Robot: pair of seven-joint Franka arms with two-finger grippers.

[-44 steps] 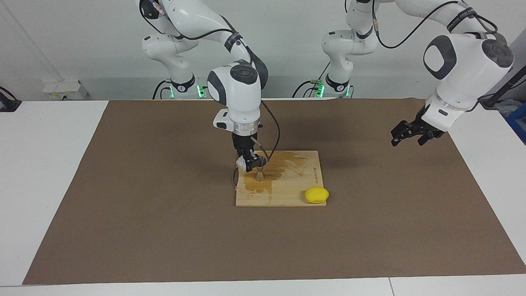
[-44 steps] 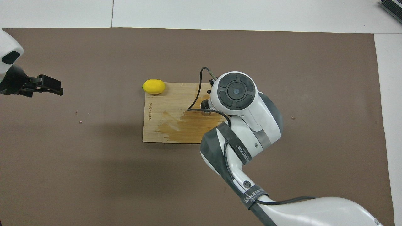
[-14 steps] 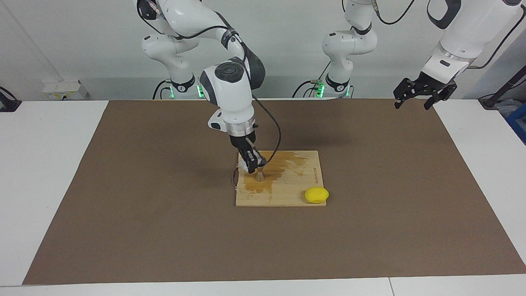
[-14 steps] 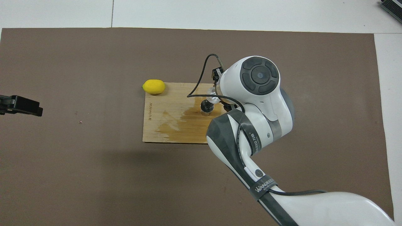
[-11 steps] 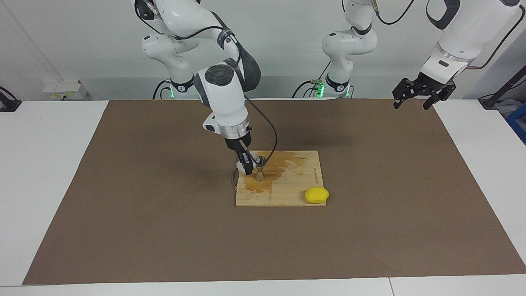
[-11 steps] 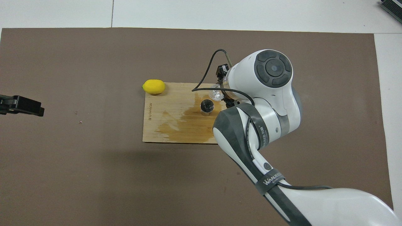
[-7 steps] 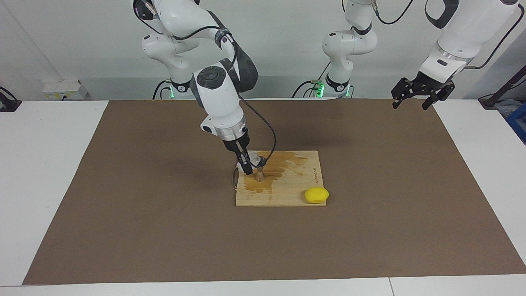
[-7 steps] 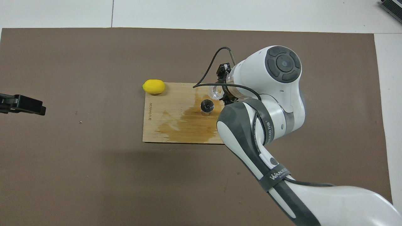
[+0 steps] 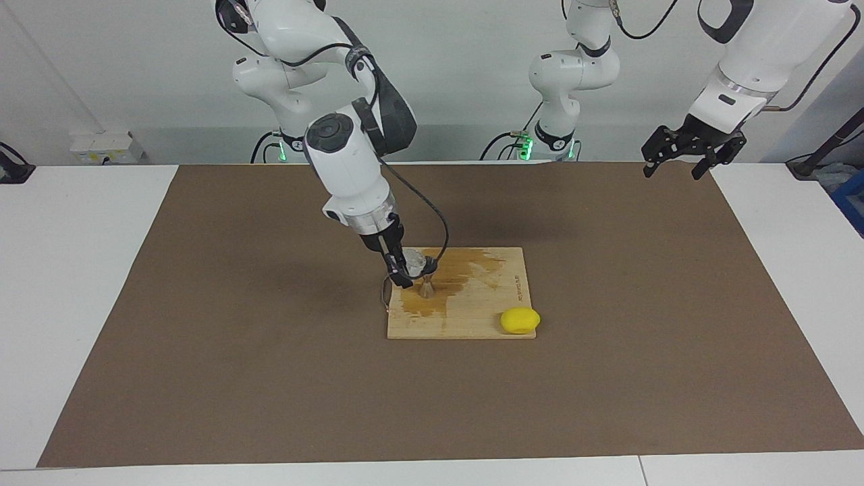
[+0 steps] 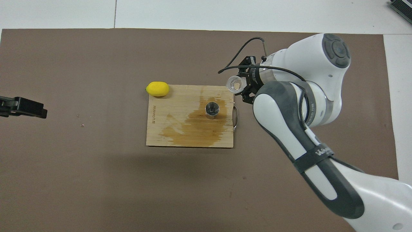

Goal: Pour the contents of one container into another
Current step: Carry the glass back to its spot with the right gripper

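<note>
The right gripper (image 9: 405, 268) has its jaws pinching the clear glass cup (image 10: 234, 84), tilted, over the wet cutting board's (image 9: 472, 317) corner. The metal jigger (image 10: 212, 109) stands upright mid-board, contents unclear. The left gripper (image 9: 682, 154) waits, jaws spread, over the counter's edge.

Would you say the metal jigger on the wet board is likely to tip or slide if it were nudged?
The jigger probably tips easily: it stands upright on a small foot below a narrow waist. It may also slide, since the cutting board under it shows a wet stain. Being metal, it should stay rigid.
</note>
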